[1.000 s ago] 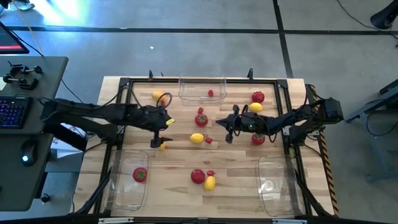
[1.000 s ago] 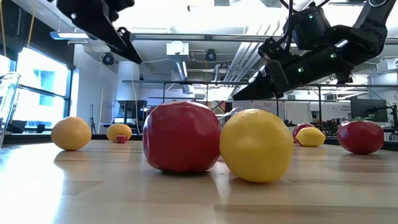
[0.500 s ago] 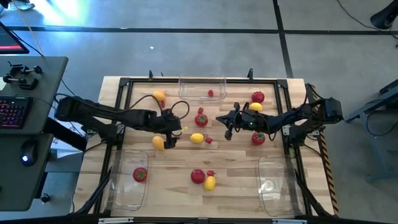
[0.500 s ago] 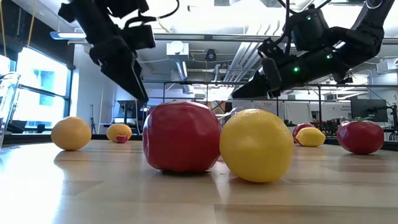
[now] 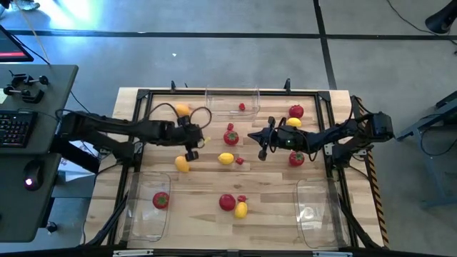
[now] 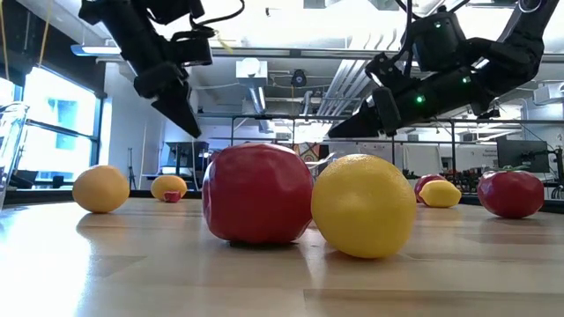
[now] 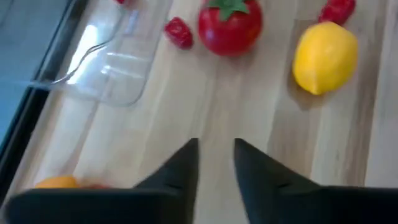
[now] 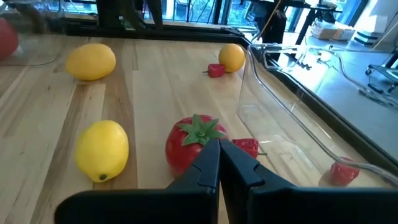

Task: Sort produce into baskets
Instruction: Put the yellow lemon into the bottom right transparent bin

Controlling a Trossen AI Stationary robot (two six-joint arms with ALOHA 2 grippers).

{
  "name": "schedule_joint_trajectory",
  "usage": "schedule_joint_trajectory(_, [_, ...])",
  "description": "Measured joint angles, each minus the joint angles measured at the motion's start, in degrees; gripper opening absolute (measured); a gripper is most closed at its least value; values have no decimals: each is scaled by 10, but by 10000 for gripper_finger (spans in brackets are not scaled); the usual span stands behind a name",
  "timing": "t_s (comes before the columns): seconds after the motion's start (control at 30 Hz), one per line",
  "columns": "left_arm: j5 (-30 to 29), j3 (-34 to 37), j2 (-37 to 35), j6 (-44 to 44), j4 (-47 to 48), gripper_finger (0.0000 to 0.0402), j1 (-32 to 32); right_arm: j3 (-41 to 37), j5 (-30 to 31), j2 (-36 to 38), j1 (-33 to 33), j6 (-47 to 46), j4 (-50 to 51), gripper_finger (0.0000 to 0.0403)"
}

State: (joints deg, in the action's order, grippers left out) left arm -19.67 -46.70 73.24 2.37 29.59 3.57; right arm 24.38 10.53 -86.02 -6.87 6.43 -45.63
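bare wood under left gripper (image 7: 216, 163), fingers nearly together, nothing held, lemon (image 7: 324, 57) and tomato (image 7: 229, 27) ahead by far basket (image 5: 232, 102). right gripper (image 8: 219, 163) closed empty, mid-table right of tomato.

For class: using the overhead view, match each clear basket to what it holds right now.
Column one:
1. top-middle basket
2. bottom-left basket
3. bottom-right basket

Column two:
a. one red tomato
b. one small red berry
c. no fruit

Pairs: 1-b, 2-a, 3-c.
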Motion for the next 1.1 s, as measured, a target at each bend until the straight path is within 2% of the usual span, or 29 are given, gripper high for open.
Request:
schedule_joint_trajectory(0.07, [23, 0, -14, 8, 15, 32, 19, 0, 0, 0, 0, 1, -2, 0])
schedule_joint_trajectory(0.13, [49, 0, -26, 10, 25, 9, 42, 0, 0, 0, 0, 13, -5, 0])
schedule_joint_trajectory(0.3, [83, -28, -30, -11, 110, 7, 116, 0, 0, 0, -2, 53, -28, 0])
schedule_joint_trajectory(0.47, [121, -89, -11, -92, 177, 1, 182, 0, 0, 0, -10, 72, -36, 0])
schedule_joint_trajectory(0.7, [181, -189, 75, -194, 276, 1, 272, 0, 0, 0, -22, 69, -36, 0])
schedule_joint_trajectory(0.77, [175, -209, 105, -229, 309, 1, 285, 0, 0, 0, -22, 67, -35, 0])
schedule_joint_trajectory(0.9, [113, -239, 161, -286, 346, 19, 297, 0, 0, 0, -21, 61, -33, 0])
schedule_joint_trajectory(1.1, [80, -252, 218, -336, 352, 91, 298, 0, -2, 0, -21, 60, -22, 0])
